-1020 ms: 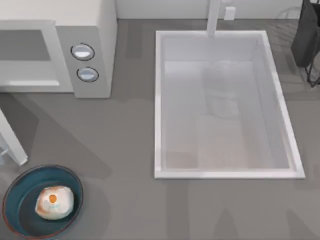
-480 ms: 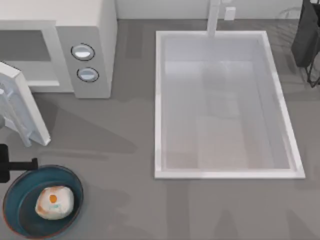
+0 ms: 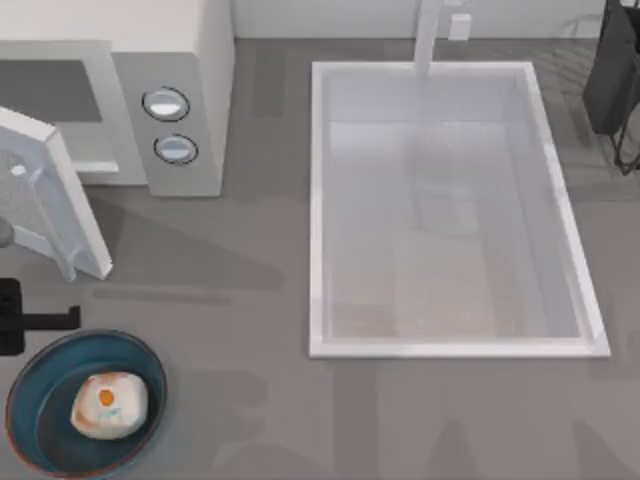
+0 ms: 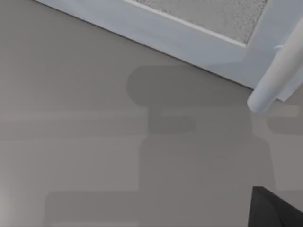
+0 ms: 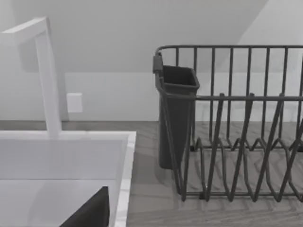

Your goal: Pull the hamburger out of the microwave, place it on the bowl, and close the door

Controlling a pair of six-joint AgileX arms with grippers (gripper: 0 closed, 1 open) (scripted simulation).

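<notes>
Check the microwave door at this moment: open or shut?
Open, partway swung. In the top view the door angles out from the microwave, leaving the grey cavity exposed. The hamburger already lies in the bowl.

You have a flat grey counter (image 3: 250, 300). At its back left corner, the microwave (image 3: 170, 60) is white with a grey cavity and two silver-rimmed knobs (image 3: 166, 104) on its panel. Its door (image 3: 45, 195) is white; your left wrist view shows the window speckled grey. Near the front left corner, the bowl (image 3: 40, 400) is teal-blue with a thin reddish-brown rim. In it, the hamburger (image 3: 108, 404) is cream-white with orange and tan patches. The sink (image 3: 318, 200) is white. The dish rack (image 5: 236, 123) is dark grey wire.
</notes>
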